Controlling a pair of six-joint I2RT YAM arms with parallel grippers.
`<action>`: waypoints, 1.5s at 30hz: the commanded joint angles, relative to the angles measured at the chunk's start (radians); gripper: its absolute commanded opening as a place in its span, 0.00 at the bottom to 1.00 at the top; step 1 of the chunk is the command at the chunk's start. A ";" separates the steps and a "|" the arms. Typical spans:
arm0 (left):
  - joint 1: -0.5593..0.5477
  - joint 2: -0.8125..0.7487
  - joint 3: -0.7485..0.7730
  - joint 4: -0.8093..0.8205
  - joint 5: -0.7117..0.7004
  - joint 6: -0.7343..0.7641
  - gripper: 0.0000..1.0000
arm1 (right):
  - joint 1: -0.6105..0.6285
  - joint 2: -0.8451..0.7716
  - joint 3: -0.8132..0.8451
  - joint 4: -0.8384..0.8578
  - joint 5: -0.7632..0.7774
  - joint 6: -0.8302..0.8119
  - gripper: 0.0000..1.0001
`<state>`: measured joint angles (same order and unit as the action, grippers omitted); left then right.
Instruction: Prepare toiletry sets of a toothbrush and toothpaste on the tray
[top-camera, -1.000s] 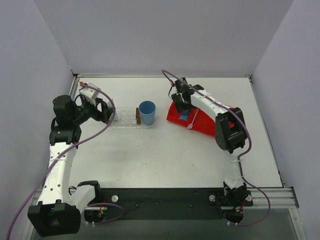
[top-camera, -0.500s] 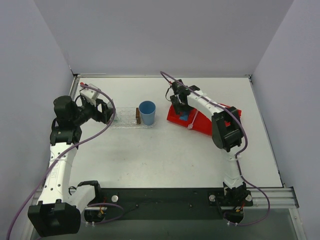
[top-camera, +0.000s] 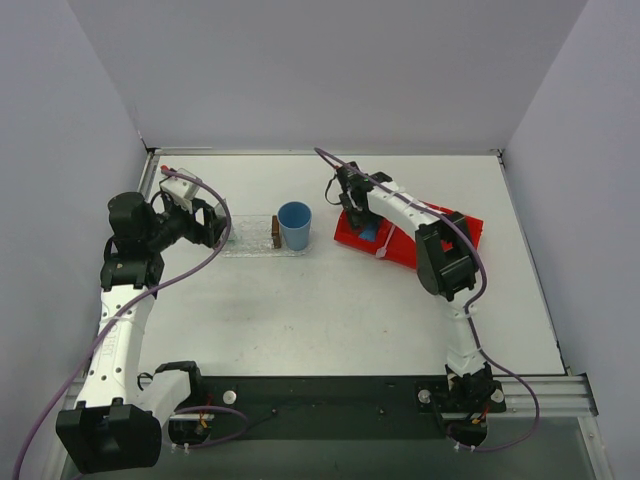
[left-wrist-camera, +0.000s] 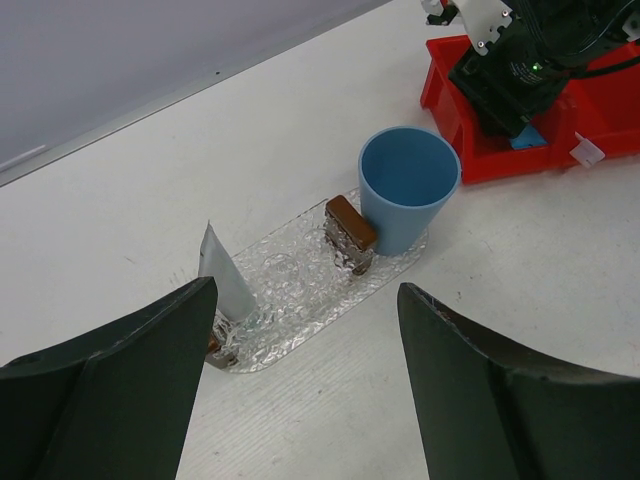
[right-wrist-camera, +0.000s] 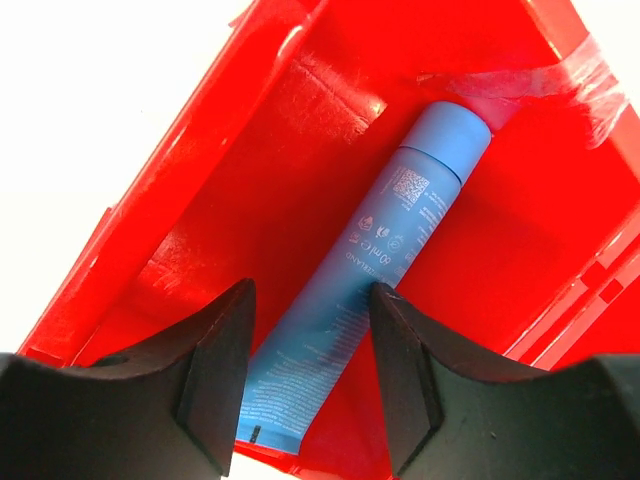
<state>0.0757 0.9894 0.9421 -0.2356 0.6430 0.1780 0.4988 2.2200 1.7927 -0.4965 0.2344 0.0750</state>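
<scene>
I am watching the right jaws hanging low inside the red bin (top-camera: 445, 232). They are partly open, with 1 finger (right-wrist-camera: 215, 370) on each side of the bright blue toothpaste (right-wrist-camera: 385, 245). That tube is lying flat on the bin floor, its cap pointing away from the wrist. A strip of red is showing between it and the right-hand finger, so I am reading it as straddled, not gripped.

The left jaws are standing wide open with nothing in them, just off the left end of the tray (left-wrist-camera: 300, 285), which is lying on the worktop (top-camera: 300, 320). The white-grey toothpaste (left-wrist-camera: 225, 285) is leaning upright at that end. A brown block (left-wrist-camera: 350, 228) is sitting further along, and the blue cup (left-wrist-camera: 405, 195) is standing just beside it at the tray's other end.

A piece of clear tape is stuck over the bin's near wall.
</scene>
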 joint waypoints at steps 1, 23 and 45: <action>0.003 -0.015 0.004 0.032 -0.005 0.012 0.83 | 0.003 0.058 0.014 -0.068 0.013 0.005 0.42; 0.002 -0.011 -0.005 0.042 -0.003 0.026 0.83 | 0.003 -0.002 0.103 -0.137 -0.044 0.014 0.02; 0.001 -0.005 0.011 0.039 0.006 0.032 0.83 | -0.019 -0.170 0.125 -0.214 -0.115 -0.015 0.00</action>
<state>0.0757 0.9894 0.9310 -0.2329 0.6369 0.1993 0.4915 2.1799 1.8736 -0.6506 0.1291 0.0738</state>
